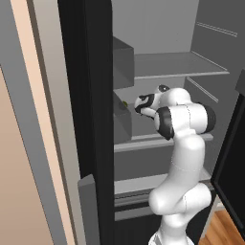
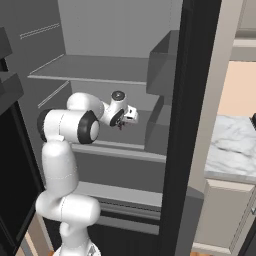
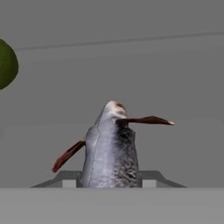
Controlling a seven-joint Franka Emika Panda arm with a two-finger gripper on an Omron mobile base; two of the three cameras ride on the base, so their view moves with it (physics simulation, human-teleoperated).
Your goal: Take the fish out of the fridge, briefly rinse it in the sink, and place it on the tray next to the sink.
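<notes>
You are reaching deep into the fridge [image 1: 191, 38] with the arm bent at the elbow, and your gripper [image 2: 121, 123] is sitting over the middle shelf [image 2: 120, 146], clenched on the fish [image 3: 111, 151]. In the hand view the fish is rising between the two fingertips [image 3: 65, 179], its grey scaly body upright in that view, with one reddish-brown fin sticking out to the right and another slanting down to the left. You are working in a tight slot: the upper shelf [image 1: 177, 64] is running across just above the hand, the front lip of the middle shelf is lying just below it, and the grey back wall is filling the space ahead of the fish. To the robot's left, the black edge of the fridge wall [image 1: 91, 95] is standing close by, and grey bins [image 1: 122, 122] are stacked beside it, near the hand. To the robot's right, in the right base view, matching grey bins [image 2: 160, 127] are sitting just beside the gripper, with a black vertical edge [image 2: 182, 125] in front of them. A small yellow-green item [image 3: 6, 64] is resting on the shelf at the left edge of the hand view, apart from the fish. Beyond the fridge, a white marble counter [image 2: 232, 150] is showing on the right side.
</notes>
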